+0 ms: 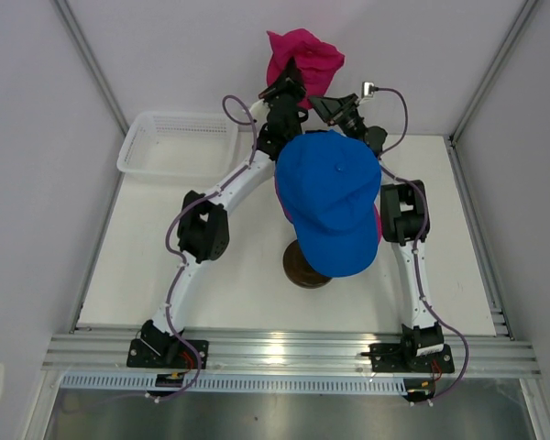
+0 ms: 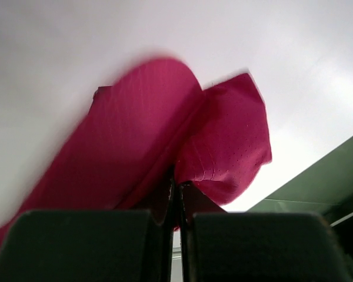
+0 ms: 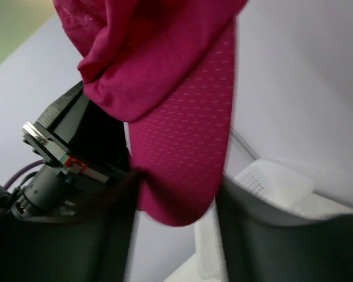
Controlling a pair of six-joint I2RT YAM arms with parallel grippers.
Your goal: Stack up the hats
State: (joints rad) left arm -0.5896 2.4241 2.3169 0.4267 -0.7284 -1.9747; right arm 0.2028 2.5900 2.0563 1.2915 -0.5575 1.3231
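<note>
Top external view: pink hat (image 1: 302, 55) aloft by the far wall, fabric clamped tight in the left gripper (image 1: 287, 90), brim hanging between the parted fingers of the right gripper (image 1: 337, 105); impossible to tell whether pinched there. Nearer, blue hat (image 1: 335, 197) atop a stand with a dark round base (image 1: 304, 270) on the white table (image 1: 211, 293), pink cloth (image 1: 378, 225) peeking from beneath. White basket (image 1: 179, 142) far left.
</note>
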